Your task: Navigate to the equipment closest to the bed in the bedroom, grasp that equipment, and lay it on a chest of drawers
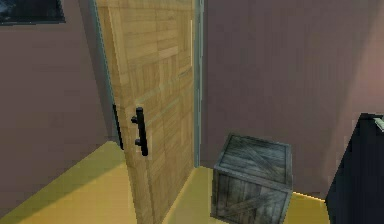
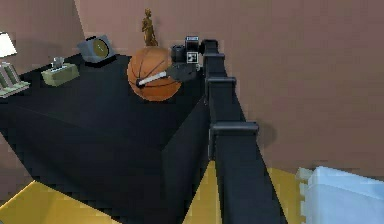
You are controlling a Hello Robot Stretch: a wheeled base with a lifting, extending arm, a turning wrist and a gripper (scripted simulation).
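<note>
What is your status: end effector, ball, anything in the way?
End effector at the basketball, hold cannot be told. Basketball on or just above the black cabinet. Statuette close behind it.

orange basketball (image 2: pixel 150 60), dark seams, at far part of black chest of drawers (image 2: pixel 90 125) top; resting or lifted unclear.

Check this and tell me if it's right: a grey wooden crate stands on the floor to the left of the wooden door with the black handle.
One thing is wrong. In the forward view the grey wooden crate stands to the right of the wooden door, not to its left. The rest holds: the crate is on the floor, and the door has a black handle.
</note>
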